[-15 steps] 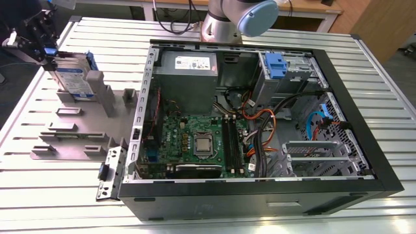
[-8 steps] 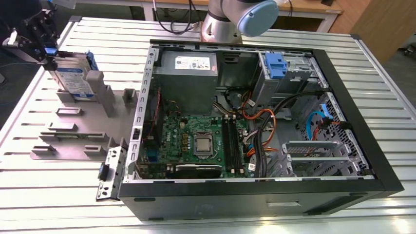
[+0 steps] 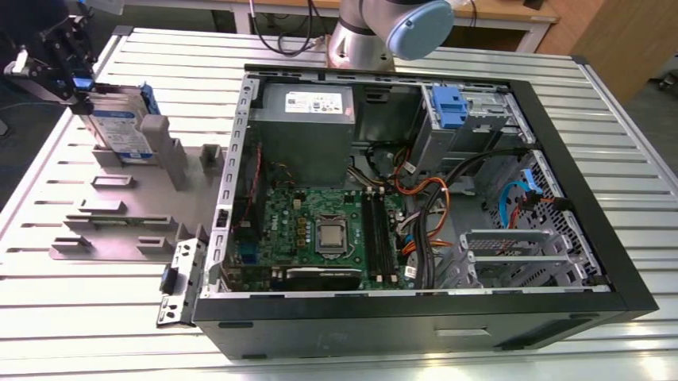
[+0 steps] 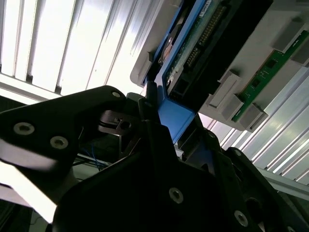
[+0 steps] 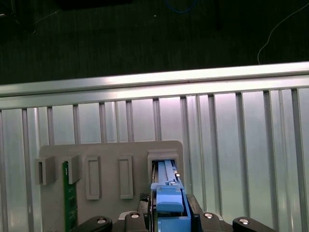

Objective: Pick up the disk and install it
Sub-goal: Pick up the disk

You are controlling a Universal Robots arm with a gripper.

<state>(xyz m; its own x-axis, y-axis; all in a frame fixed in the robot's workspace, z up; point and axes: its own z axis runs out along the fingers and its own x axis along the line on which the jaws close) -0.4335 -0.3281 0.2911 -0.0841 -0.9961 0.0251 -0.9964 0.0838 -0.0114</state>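
The disk (image 3: 119, 127), a silver drive with a white-and-blue label and blue rails, stands on edge in a slot of the grey holder plate (image 3: 127, 210) at the exterior view's left, outside the computer case. My gripper (image 3: 76, 83) sits at the disk's upper end. In both wrist views the disk's blue end tab (image 4: 175, 116) (image 5: 169, 203) lies between the black fingers (image 4: 154, 121), which press against it on both sides. The disk's lower part still reaches into the holder slot (image 5: 164, 159).
The open black computer case (image 3: 593, 238) lies on the slatted aluminium table (image 3: 95, 317). Inside are a grey drive bay with a blue bracket (image 3: 447, 107), a grey power supply (image 3: 307, 119) and orange cables (image 3: 424, 190). A green memory stick (image 5: 66, 193) stands in the holder plate.
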